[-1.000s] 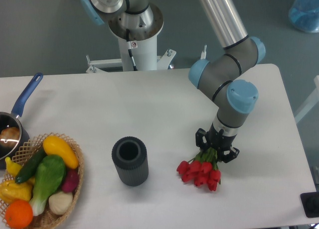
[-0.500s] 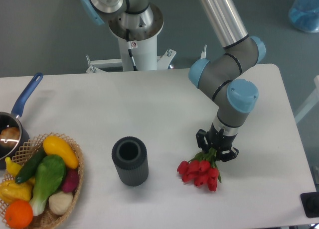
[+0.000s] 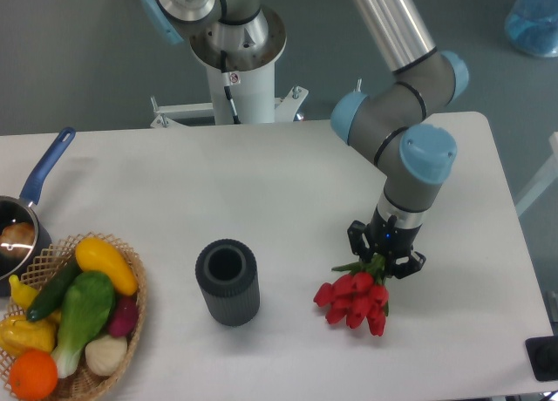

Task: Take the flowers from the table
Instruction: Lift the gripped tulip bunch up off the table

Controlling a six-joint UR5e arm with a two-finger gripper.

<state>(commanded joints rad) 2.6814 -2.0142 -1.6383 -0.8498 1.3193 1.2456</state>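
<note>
Already the gripper [image 3: 384, 257] is closed around the green stems of the flowers [image 3: 354, 300], whose red heads point down-left from the fingers, low over the table [image 3: 261, 192], the bunch's long axis running toward the camera.

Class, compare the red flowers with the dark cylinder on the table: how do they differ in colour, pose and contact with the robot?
The flowers are red with green stems; the cylinder is dark grey. The flowers lean sideways from the tool, which grips their stems; the cylinder stands upright and open-topped, untouched. Both are over the white table, near its front.
</note>
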